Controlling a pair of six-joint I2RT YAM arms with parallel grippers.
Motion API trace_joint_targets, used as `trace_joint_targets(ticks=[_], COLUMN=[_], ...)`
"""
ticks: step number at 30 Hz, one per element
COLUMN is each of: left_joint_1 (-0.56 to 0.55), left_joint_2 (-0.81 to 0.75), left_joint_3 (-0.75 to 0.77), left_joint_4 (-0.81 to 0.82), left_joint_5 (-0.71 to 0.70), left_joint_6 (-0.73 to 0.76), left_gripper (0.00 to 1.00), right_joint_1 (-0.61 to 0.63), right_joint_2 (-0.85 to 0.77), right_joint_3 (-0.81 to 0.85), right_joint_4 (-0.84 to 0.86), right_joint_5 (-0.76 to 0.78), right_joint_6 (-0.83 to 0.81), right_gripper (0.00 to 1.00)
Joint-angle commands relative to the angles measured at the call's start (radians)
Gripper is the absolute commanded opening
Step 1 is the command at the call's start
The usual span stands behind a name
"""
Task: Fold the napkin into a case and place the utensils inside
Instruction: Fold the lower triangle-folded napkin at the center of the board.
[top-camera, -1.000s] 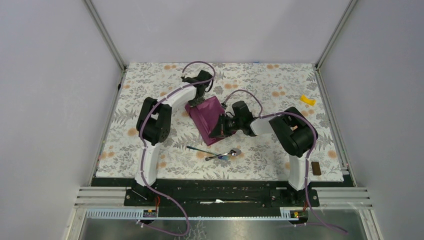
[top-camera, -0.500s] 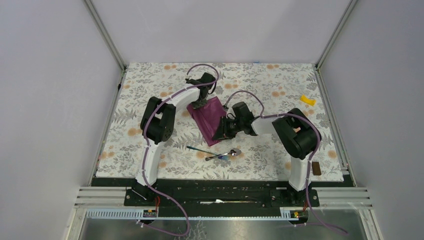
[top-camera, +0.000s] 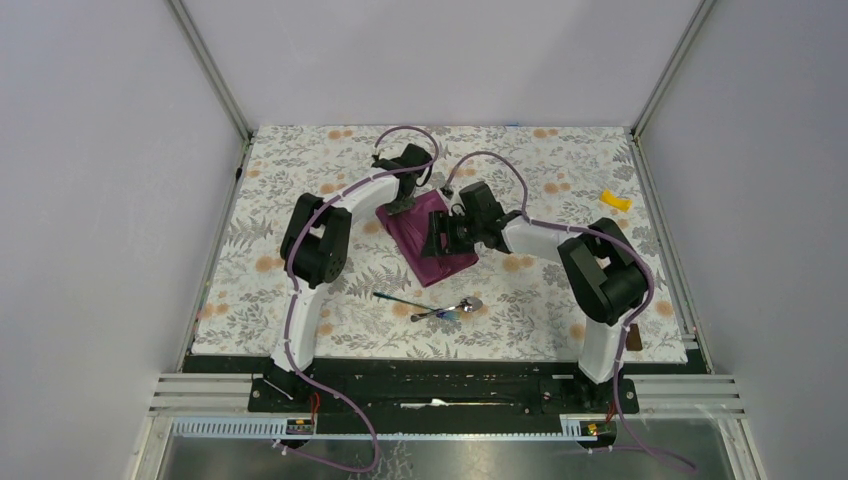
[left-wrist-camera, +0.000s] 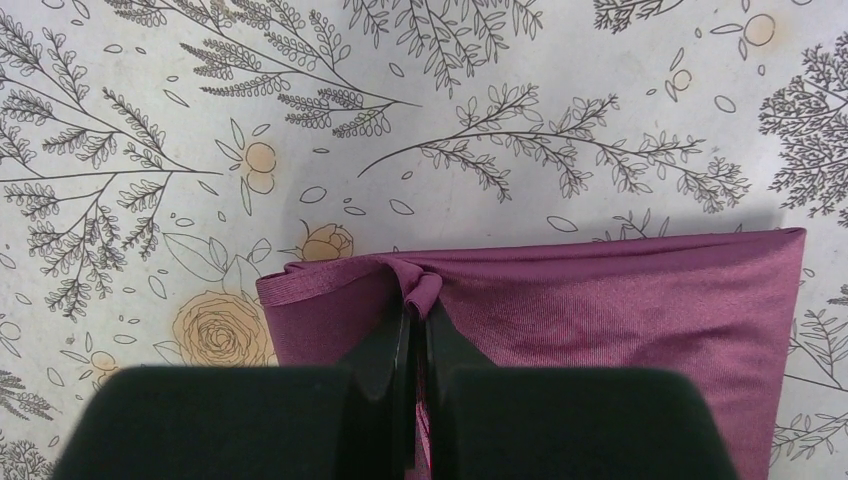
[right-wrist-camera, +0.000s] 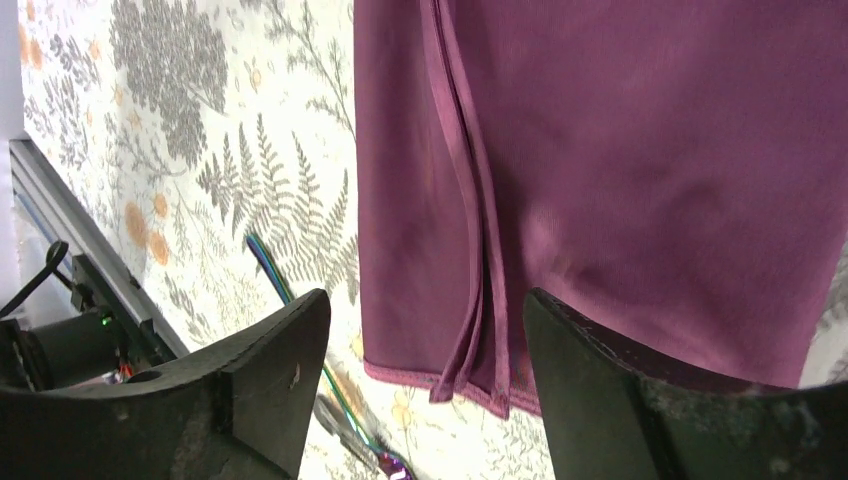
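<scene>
The dark purple napkin (top-camera: 441, 264) lies folded into an oblong on the floral tablecloth, mid-table. My left gripper (top-camera: 404, 206) is at its far left corner, shut on a small pinch of the napkin's (left-wrist-camera: 620, 300) edge; in the left wrist view the left gripper (left-wrist-camera: 418, 312) holds a puckered fold. My right gripper (top-camera: 438, 236) hovers over the napkin's (right-wrist-camera: 620, 150) middle, and in the right wrist view the right gripper (right-wrist-camera: 427, 300) is open and holds nothing, above a lengthwise fold. The spoon (top-camera: 458, 306) and the iridescent-handled utensil (top-camera: 398, 298) (right-wrist-camera: 268, 268) lie crossed in front of the napkin.
A small yellow piece (top-camera: 615, 201) lies at the far right of the tablecloth (top-camera: 300, 170). A small brown block (top-camera: 631, 336) sits at the near right edge. Grey walls enclose the table on three sides.
My right gripper has opened, let go of the napkin and moved toward the far side. The raised cloth has dropped flat. My left gripper stays shut on the corner.
</scene>
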Motion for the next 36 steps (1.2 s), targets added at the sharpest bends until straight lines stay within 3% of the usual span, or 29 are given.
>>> trace_joint_targets(ticks=[1,16,22,25,29,33,36], left_joint_1=[-0.004,-0.004,-0.004,-0.004,-0.004,0.0,0.005], left_joint_2=[-0.032,-0.068,-0.073,-0.079,-0.106,-0.159,-0.207], left_joint_3=[-0.02,-0.058,-0.057,-0.054,-0.066,-0.102,-0.127], left_joint_4=[0.045,0.069,0.071,0.07,0.097,0.137,0.171], left_joint_5=[0.008,0.034,0.044,0.058,0.109,0.204,0.272], left_joint_6=[0.024,0.024,0.025,0.032,0.06,0.079,0.096], left_gripper=[0.03,0.03,0.03,0.04,0.23,0.48,0.6], right_joint_1=[0.004,0.004,0.003,0.003,-0.005,-0.017,-0.022], right_joint_2=[0.047,0.186,0.239,0.231,0.217,0.216,0.209], right_joint_3=[0.096,0.231,0.279,0.267,0.214,0.182,0.168], right_joint_4=[-0.04,-0.014,0.005,0.007,0.04,0.083,0.104], right_joint_5=[0.048,0.001,-0.01,0.01,0.02,-0.029,-0.047], right_joint_6=[-0.06,-0.03,0.011,0.046,0.116,0.178,0.199], right_gripper=[0.77,0.62,0.42,0.26,0.02,0.0,0.0])
